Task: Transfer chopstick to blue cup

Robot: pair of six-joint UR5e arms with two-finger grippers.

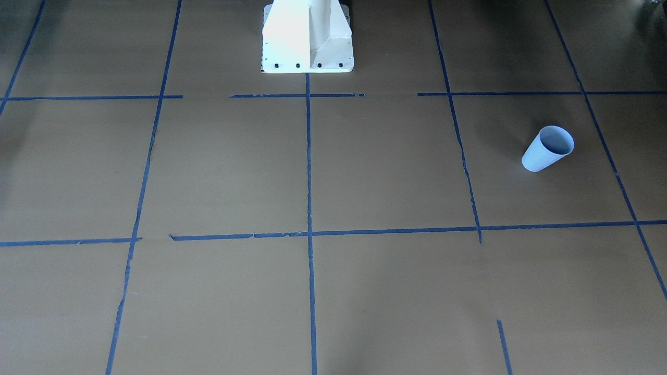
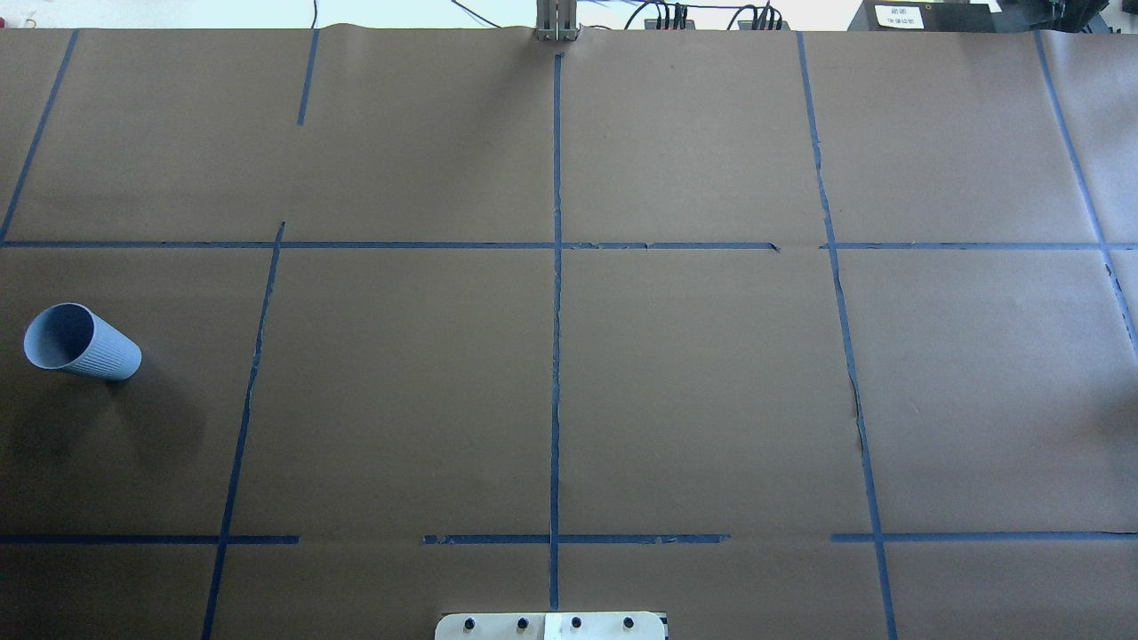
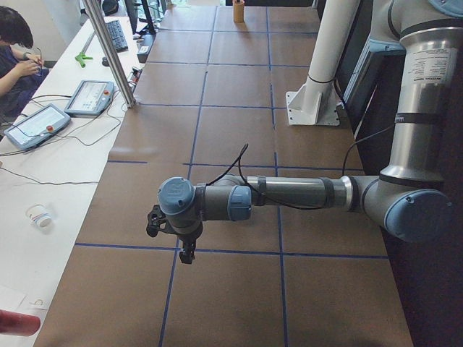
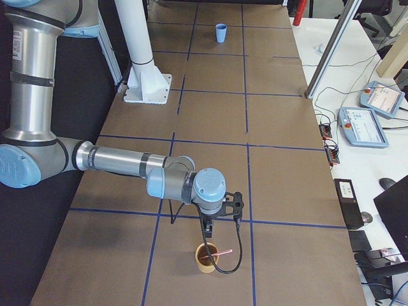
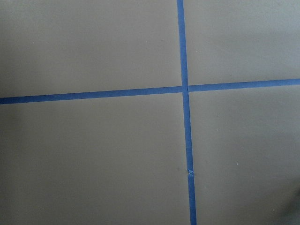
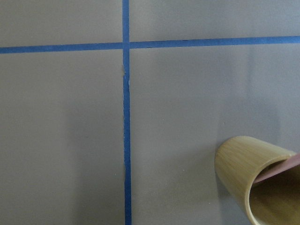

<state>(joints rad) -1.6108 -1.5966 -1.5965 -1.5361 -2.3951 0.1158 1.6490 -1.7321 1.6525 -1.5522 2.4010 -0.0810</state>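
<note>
The pale-blue ribbed cup stands upright on the brown table, at the far left in the overhead view and far off in the exterior right view. A pinkish chopstick leans in a bamboo cup. Both also show in the right wrist view, the chopstick inside the bamboo cup. My right gripper hangs high over the table, beside the bamboo cup. My left gripper hangs over bare table. Both grippers show only in side views, so I cannot tell whether they are open or shut.
The white robot pedestal stands at the table's robot side. Blue tape lines grid the brown table. A white side table with teach pendants and a seated person lie beyond the table's far edge.
</note>
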